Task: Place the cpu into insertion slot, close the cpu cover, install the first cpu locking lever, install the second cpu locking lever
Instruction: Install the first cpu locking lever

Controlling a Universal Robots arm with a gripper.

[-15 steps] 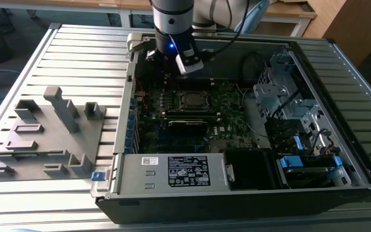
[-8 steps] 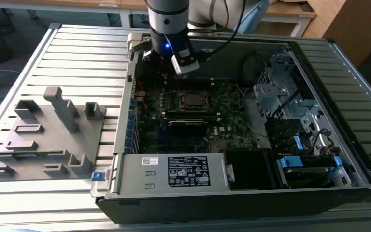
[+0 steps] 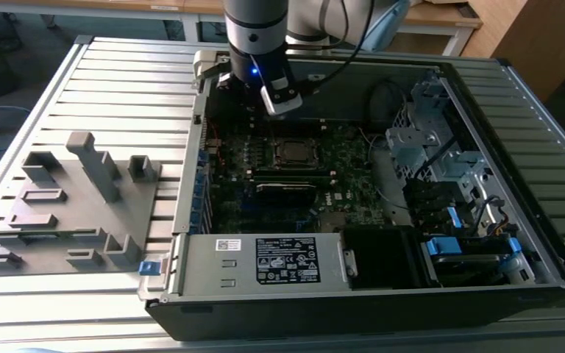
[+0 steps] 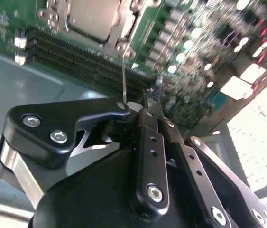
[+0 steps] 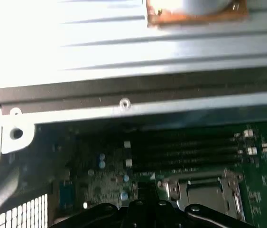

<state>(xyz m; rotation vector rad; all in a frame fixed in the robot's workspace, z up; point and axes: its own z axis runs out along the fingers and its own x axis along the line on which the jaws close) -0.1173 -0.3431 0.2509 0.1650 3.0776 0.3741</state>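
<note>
Gripper [image 4: 135, 108] being held near the insertion slot [image 3: 293, 152], jaws drawn almost shut.
Cpu [image 4: 93, 16] is being covered by the lowered cpu cover [image 4: 127, 21]; the thin locking lever [image 4: 124, 71] is being pointed lengthwise from the slot's corner at the gripper's tips, grasp uncertain.

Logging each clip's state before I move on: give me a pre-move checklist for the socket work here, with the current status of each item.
1. cpu seated in the insertion slot: ok. Its silver top lies flat inside the frame in both wrist views.
2. cpu cover down: ok. It appears to lie flat around the chip.
3. One locking lever latched: not ok. In the second wrist view the thin lever stands raised off the socket's corner, its free end by the gripper.
4. Other locking lever latched: cannot tell.
5. Gripper in contact with the raised lever: cannot tell.
</note>
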